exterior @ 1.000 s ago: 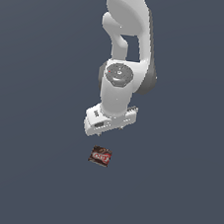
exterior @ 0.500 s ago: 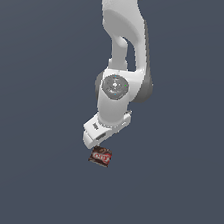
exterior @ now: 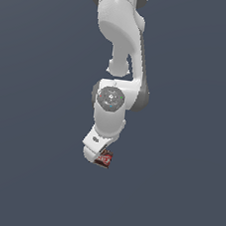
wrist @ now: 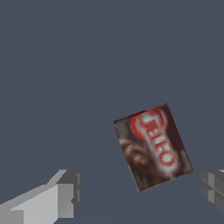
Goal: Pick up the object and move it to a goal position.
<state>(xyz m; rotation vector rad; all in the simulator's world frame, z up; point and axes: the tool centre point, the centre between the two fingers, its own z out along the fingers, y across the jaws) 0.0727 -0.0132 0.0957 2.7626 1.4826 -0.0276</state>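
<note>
The object (exterior: 104,158) is a small flat dark-brown box with a red-and-white label, lying flat on the grey floor. In the exterior view the white arm's hand hangs right over it and hides part of it. In the wrist view the box (wrist: 152,146) lies face up between the two fingers, nearer to one of them. My gripper (wrist: 142,192) is open, with a wide gap on the left of the box, a narrow one on the right and no contact that I can see. Both fingers are cut off by the frame.
Plain dark grey floor (exterior: 27,174) lies all around the box. The white arm (exterior: 119,60) reaches down from the top of the exterior view. Nothing else shows.
The arm has come down and forward over the last second. The hand, which was above the box with a gap, now covers part of it. The box has not moved.
</note>
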